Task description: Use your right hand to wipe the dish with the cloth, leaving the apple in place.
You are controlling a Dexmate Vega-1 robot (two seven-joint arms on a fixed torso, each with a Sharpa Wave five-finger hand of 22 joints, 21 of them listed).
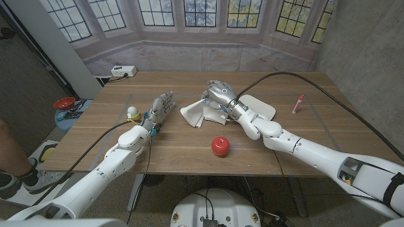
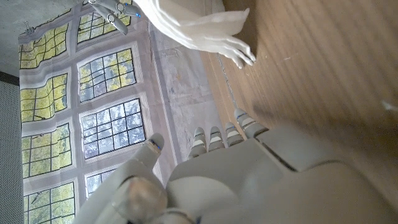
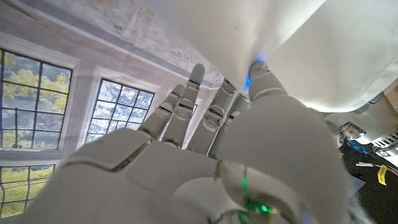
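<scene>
A white cloth (image 1: 197,114) lies bunched on the table's middle, just left of a white dish (image 1: 261,104). My right hand (image 1: 219,93) is over the cloth's upper part and grips it beside the dish's left rim. In the right wrist view my right hand (image 3: 205,162) has its fingertips (image 3: 258,67) against the cloth (image 3: 298,43). In the left wrist view the cloth (image 2: 199,28) hangs from the right hand (image 2: 115,7) down to the wood. A red apple (image 1: 219,145) sits on the table nearer the front edge, apart from both. My left hand (image 1: 161,108) (image 2: 249,180) holds nothing, fingers straight.
A small white and yellow object (image 1: 132,113) stands just left of my left hand. A red marker (image 1: 298,104) lies at the table's right. A power strip (image 1: 123,71) sits at the back left corner. A person's leg (image 1: 12,157) is beside the table's left.
</scene>
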